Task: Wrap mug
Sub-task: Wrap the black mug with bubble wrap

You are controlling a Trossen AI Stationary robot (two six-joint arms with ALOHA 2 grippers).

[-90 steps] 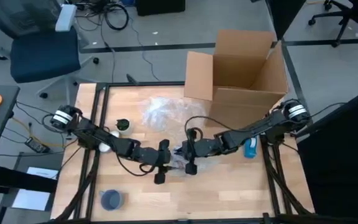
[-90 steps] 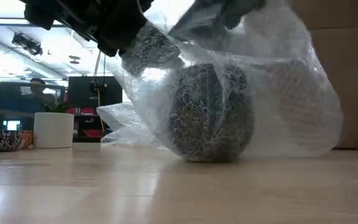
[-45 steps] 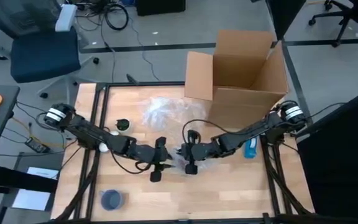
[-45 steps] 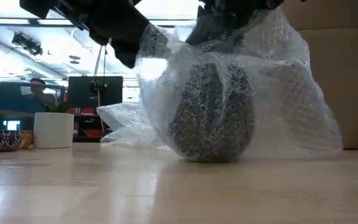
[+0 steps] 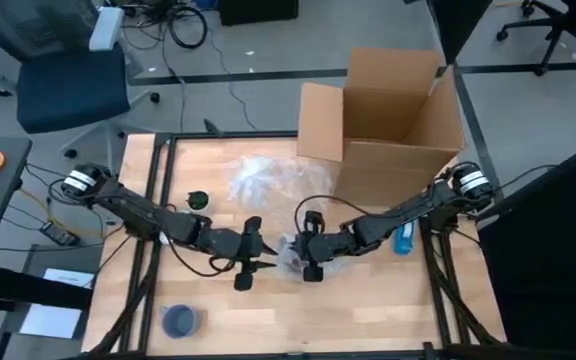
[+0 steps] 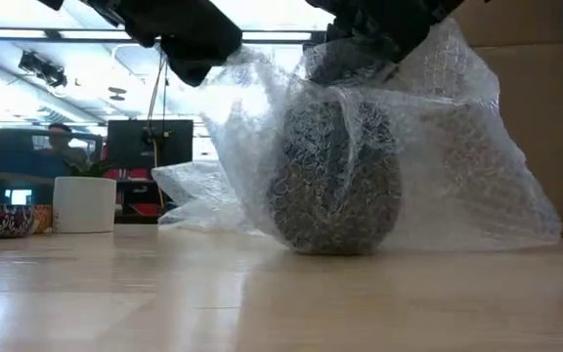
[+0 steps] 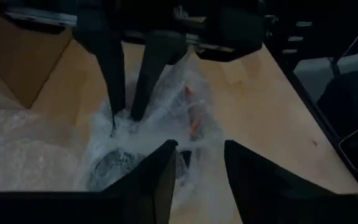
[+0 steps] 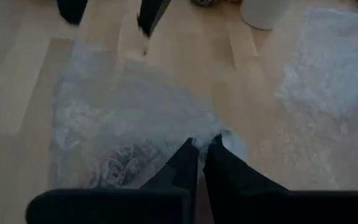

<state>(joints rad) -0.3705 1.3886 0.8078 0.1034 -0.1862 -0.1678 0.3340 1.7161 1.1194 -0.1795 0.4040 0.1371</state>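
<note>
The bubble wrap (image 6: 428, 166) drapes over the mug (image 6: 335, 181), which stands on the table (image 5: 368, 300) directly below the right gripper (image 8: 201, 155). That gripper's fingers are pinched together on a fold of wrap above the mug. The left gripper (image 7: 197, 165) sits just beside the bundle, fingers spread and holding nothing. Step in hand, by judgement: folding the sheet across the mug — the wrap looks loose. Next move calls for the left gripper to take the free edge and draw it around.

Clear, crinkly plastic bubble wrap (image 6: 438, 166) over a rough-speckled dark mug (image 6: 335, 181) on a pale, smooth wooden table (image 6: 262, 303).
</note>
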